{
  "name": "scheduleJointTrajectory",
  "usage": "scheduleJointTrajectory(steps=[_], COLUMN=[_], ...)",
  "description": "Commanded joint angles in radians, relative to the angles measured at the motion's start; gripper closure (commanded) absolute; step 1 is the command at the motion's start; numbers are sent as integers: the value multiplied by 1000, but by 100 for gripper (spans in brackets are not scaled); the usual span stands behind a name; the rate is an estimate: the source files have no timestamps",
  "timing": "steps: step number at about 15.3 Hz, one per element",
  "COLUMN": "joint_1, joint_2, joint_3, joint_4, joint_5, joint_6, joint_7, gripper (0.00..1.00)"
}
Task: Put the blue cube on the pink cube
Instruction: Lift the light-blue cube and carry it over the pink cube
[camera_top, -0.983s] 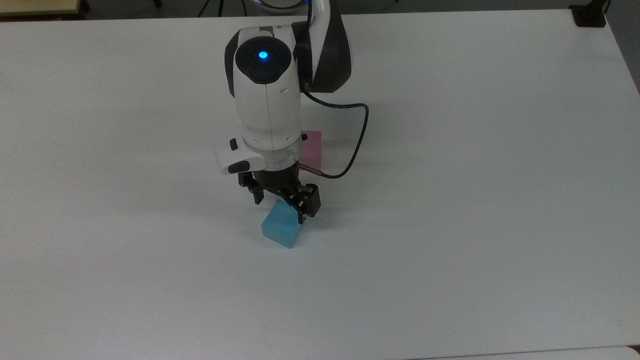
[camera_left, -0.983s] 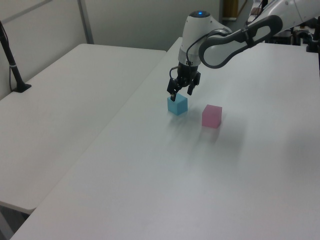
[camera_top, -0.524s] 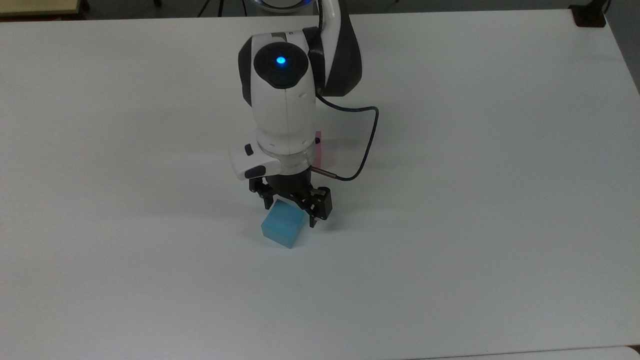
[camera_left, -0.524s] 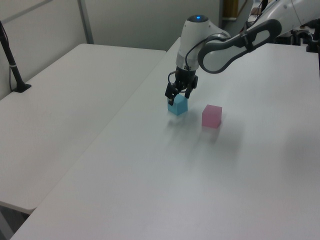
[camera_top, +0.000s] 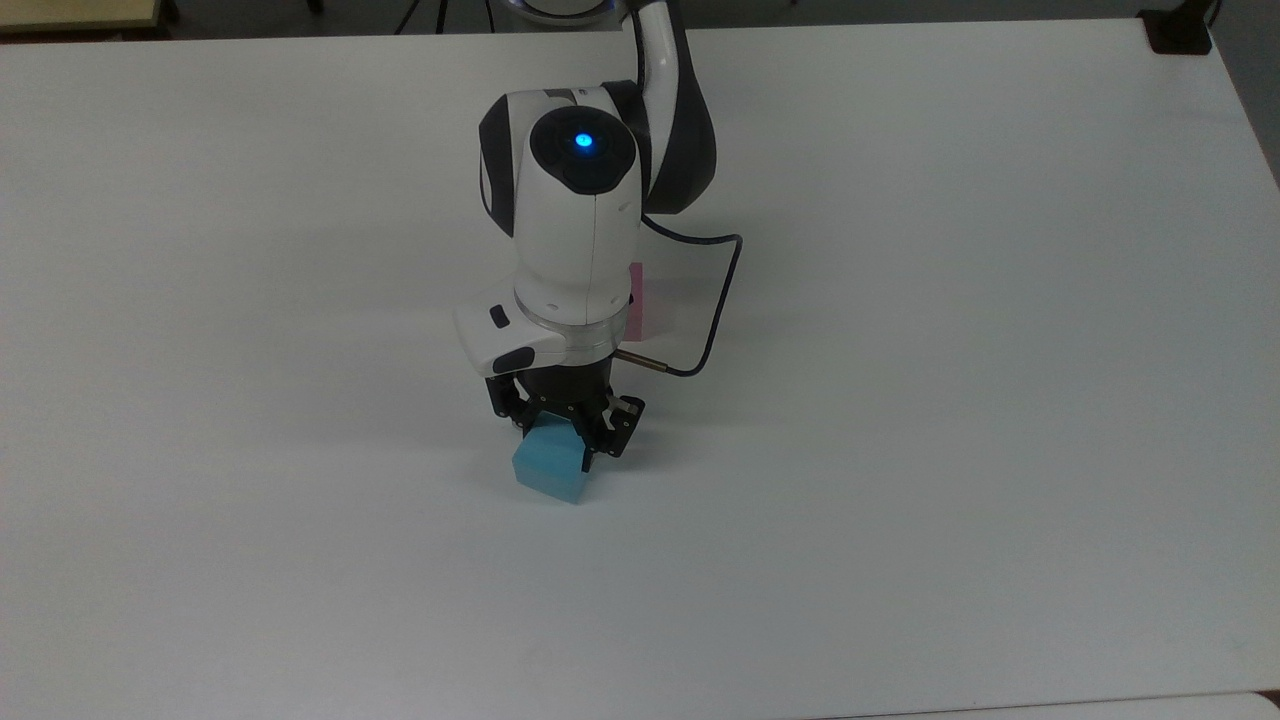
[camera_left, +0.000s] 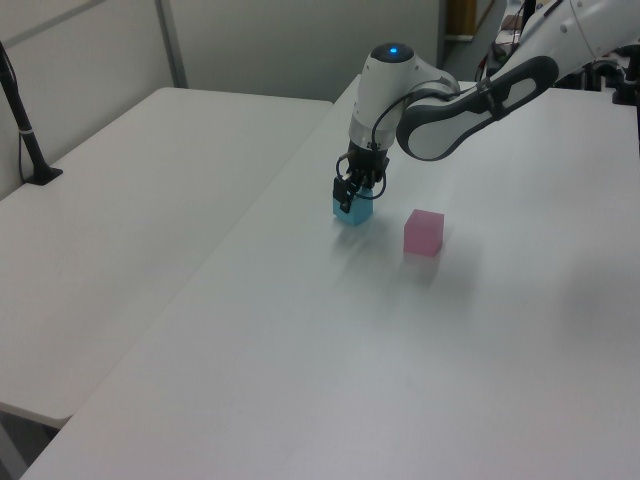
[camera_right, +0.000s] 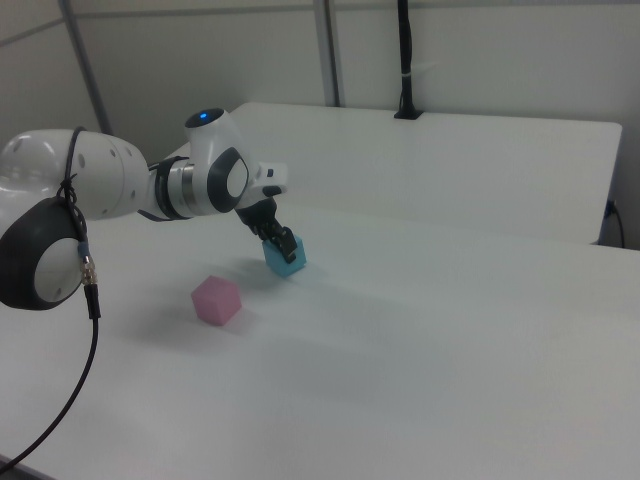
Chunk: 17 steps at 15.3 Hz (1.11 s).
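Gripper (camera_top: 556, 432): low at the blue cube in the centre of the top view, just below mid-frame; its fingers stand on two opposite sides of the block, drawn in narrow around it. The pads most likely already press the faces.

Blue cube (camera_top: 549, 467): resting on the white table (camera_top: 950, 420); centre of the top view, upper middle of the left view (camera_left: 351, 211), left of centre in the right view (camera_right: 286, 256). The arm covers its upper part in the top view.

Pink cube (camera_left: 424, 232): on the table, apart from the blue cube; to its right in the left view, lower left of it in the right view (camera_right: 217, 299). In the top view just a sliver (camera_top: 637, 295) shows above the gripper, beside the wrist.

Key relation: the blue cube lies directly beneath the gripper, between the fingers, so the coming move is judged to be a straight lift, then a carry toward the pink cube, up-frame in the top view.

Orientation: the blue cube is equal-sided, with no long axis; it sits turned, one corner toward the bottom of the top view. The pink cube likewise shows a corner in the right view.

Progress: judged at the grasp step; stacking not yet done.
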Motion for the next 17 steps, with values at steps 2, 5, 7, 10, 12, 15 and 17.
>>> scheduleJointTrajectory(steps=[2,5,7,10,12,15,17], joint_1=[7,10,16,21,22,22,47], joint_2=[-190,-379,-441,-515,-535,-524,-515], joint_3=[-1,8,8,19,31,37,37], joint_4=[-206,-403,-466,-551,-586,-588,-589], joint_5=[-28,-17,-2,3,4,4,4], joint_6=[4,4,4,1,-1,-1,-1], joint_7=[-89,-110,-110,-110,-110,-108,-105], gripper=[63,62,61,60,56,43,24])
